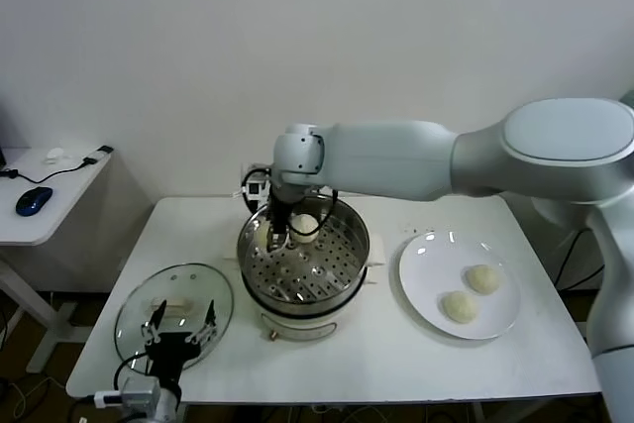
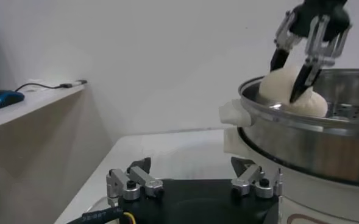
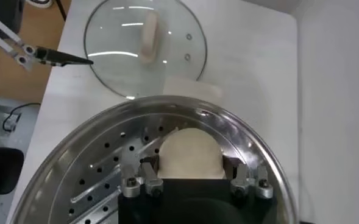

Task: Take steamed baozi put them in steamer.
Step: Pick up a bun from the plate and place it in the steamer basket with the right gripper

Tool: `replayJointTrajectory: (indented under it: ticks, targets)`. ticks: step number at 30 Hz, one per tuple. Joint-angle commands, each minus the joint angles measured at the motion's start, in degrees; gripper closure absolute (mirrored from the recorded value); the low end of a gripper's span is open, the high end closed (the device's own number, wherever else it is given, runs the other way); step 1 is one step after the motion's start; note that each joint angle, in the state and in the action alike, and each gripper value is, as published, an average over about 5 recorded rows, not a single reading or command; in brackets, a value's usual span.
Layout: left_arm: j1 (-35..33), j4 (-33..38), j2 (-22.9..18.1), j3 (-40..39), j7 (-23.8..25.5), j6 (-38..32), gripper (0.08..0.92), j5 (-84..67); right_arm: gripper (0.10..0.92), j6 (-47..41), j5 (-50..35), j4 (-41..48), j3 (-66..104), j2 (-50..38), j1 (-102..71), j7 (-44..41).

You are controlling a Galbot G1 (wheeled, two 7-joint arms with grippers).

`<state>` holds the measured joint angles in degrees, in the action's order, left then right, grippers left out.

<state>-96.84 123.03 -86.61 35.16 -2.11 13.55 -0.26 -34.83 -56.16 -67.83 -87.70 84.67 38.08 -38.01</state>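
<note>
The steamer [image 1: 347, 269] stands mid-table, a shiny pot with a perforated tray [image 3: 100, 182]. My right gripper [image 1: 278, 237] reaches down into its left part, shut on a cream-white baozi [image 3: 190, 149], which hangs over the tray near the rim. From the left wrist view that baozi [image 2: 277, 85] rises above the steamer rim [image 2: 301, 122], between the right gripper's fingers [image 2: 302, 82]. A second pale round baozi [image 1: 305, 225] shows just right of the gripper. Two more baozi [image 1: 483, 278] [image 1: 459, 306] lie on the white plate [image 1: 421, 279]. My left gripper [image 1: 180, 329] [image 2: 190, 164] waits open at the front left.
The glass lid [image 1: 134, 319] [image 3: 167, 67] lies flat on the table left of the steamer, under the left gripper. A side table [image 1: 59, 180] with a blue mouse [image 1: 33, 200] stands further left. The wall rises just behind the table.
</note>
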Motion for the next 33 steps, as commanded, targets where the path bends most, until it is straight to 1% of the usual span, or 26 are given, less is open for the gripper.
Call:
replayJointTrajectory:
  ticks: [1, 18, 21, 24, 26, 29, 33]
  targets:
    - [0.08, -0.09, 0.04, -0.01, 0.03, 0.0, 0.177, -0.02, 0.347, -1.27, 1.87, 4.16, -0.24, 3.84, -4.79, 1.11]
    - [1.89, -1.38, 0.75, 0.01, 0.3, 0.93, 0.177, -1.23, 0.338, -0.24, 2.21, 3.83, -2.21, 3.37, -3.43, -1.27]
    - [1.98, -1.47, 0.82, -0.02, 0.31, 1.0, 0.177, -1.34, 0.297, 0.91, 2.79, 3.74, -2.1, 3.12, -3.08, -2.0]
    - [1.99, -1.35, 0.83, -0.05, 0.33, 1.08, 0.177, -1.38, 0.231, 2.93, 4.16, 3.29, -1.97, 2.46, -1.65, -3.83]
    - [1.97, -1.19, 0.82, -0.05, 0.35, 1.16, 0.177, -1.35, 0.21, 5.11, 5.11, 2.69, -2.28, 1.54, 0.37, -5.61]
    - [1.9, -0.83, 0.86, -0.01, 0.42, 1.29, 0.177, -1.3, 0.204, 9.14, 5.59, 1.14, -2.39, -0.97, 3.95, -8.67]
    - [1.76, -0.53, 0.94, 0.03, 0.43, 1.37, 0.177, -1.21, 0.203, 14.86, 5.26, -2.43, -2.55, -7.37, 9.67, -13.93]
